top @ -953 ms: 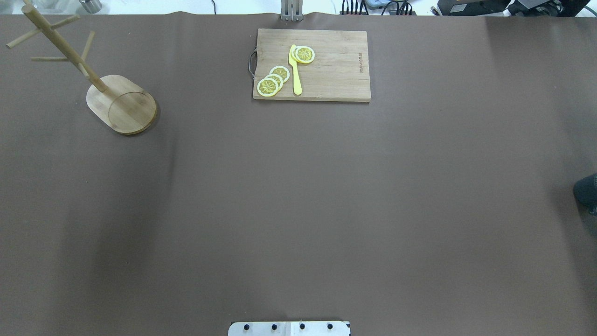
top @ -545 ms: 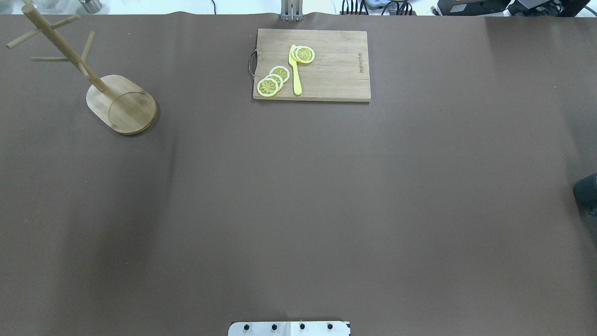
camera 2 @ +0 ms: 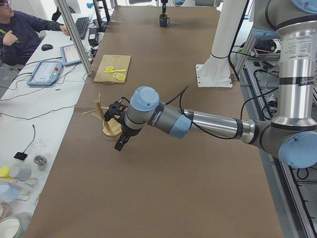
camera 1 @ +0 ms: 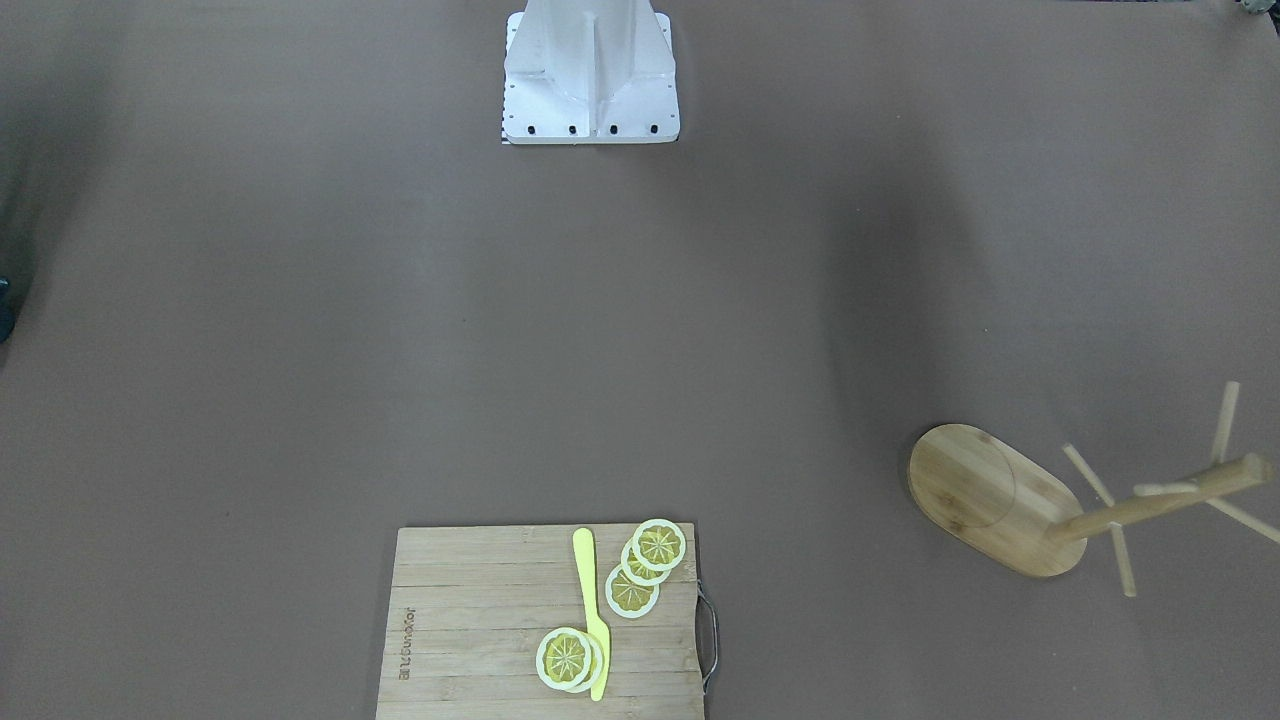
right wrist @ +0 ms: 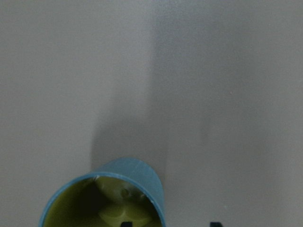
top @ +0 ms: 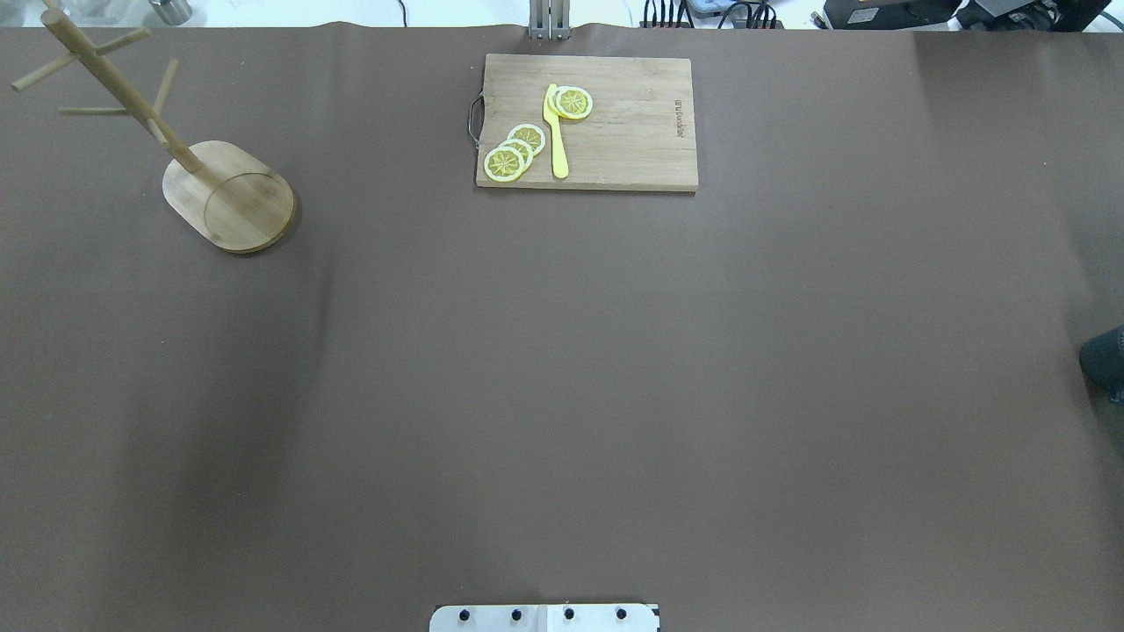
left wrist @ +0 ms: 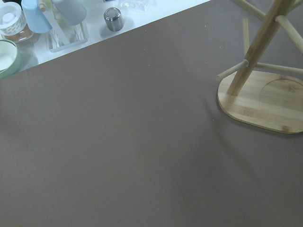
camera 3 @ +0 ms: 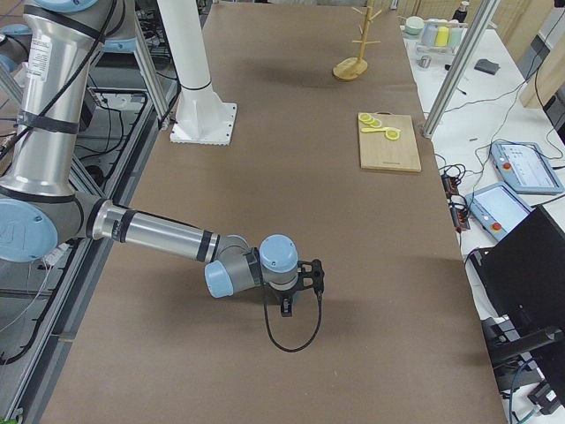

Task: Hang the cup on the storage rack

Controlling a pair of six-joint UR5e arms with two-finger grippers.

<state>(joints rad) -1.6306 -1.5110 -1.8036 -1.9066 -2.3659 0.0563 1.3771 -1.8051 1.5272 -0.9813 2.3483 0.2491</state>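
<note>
The cup (right wrist: 142,182), teal with a yellow inside, stands upright at the table's far right end; it also shows at the overhead view's right edge (top: 1105,360) and small in the exterior left view (camera 2: 164,21). My right gripper (right wrist: 170,223) is just above it, open, one fingertip inside the rim and one outside. The storage rack (top: 228,197), a wooden mug tree with bare pegs, stands at the far left (camera 1: 985,495) (left wrist: 265,97). My left gripper (camera 2: 120,144) hovers beside the rack; I cannot tell whether it is open or shut.
A wooden cutting board (top: 587,123) with lemon slices and a yellow knife lies at the middle of the far edge. The robot's white base (camera 1: 590,70) is at the near edge. A metal tin (left wrist: 112,19) and cups stand on the white bench beyond the rack.
</note>
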